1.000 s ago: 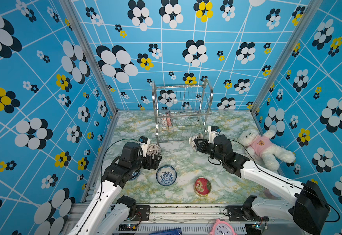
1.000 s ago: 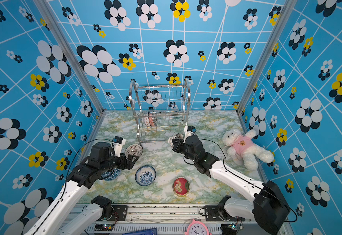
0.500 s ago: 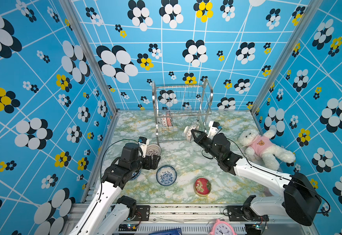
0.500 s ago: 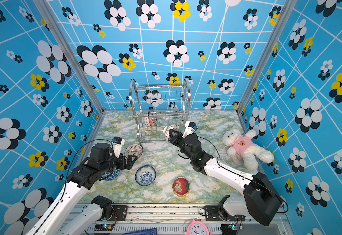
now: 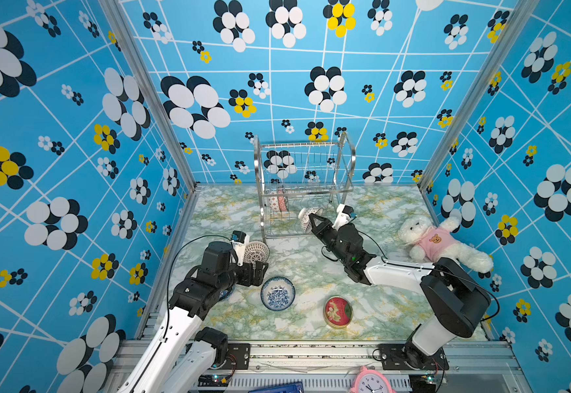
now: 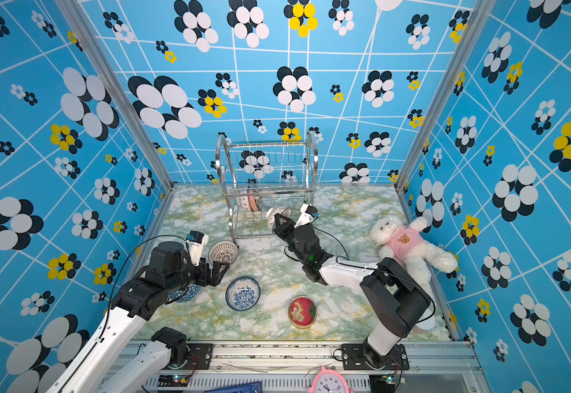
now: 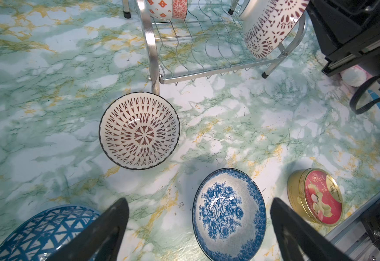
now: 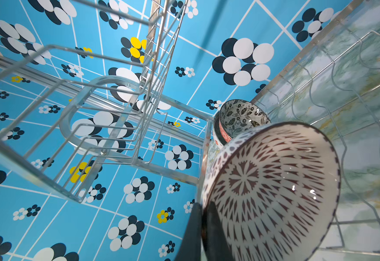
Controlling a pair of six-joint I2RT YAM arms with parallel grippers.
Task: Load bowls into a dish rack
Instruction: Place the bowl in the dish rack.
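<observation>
The steel dish rack stands at the back of the table. My right gripper is shut on the rim of a brown-patterned bowl, held tilted at the front right end of the rack's lower tier. Two red-patterned bowls, one with a black floral inside, stand in that tier. My left gripper hangs open over the table, holding nothing. Around it lie a second brown-patterned bowl, a blue rose bowl and a blue lattice bowl.
A flat red tin lies near the front edge. A white teddy bear lies at the right wall. A pink clock sits below the front rail. Patterned walls close in three sides.
My right arm has carried its bowl back and leftward to the rack's lower tier. The left arm has not moved.
</observation>
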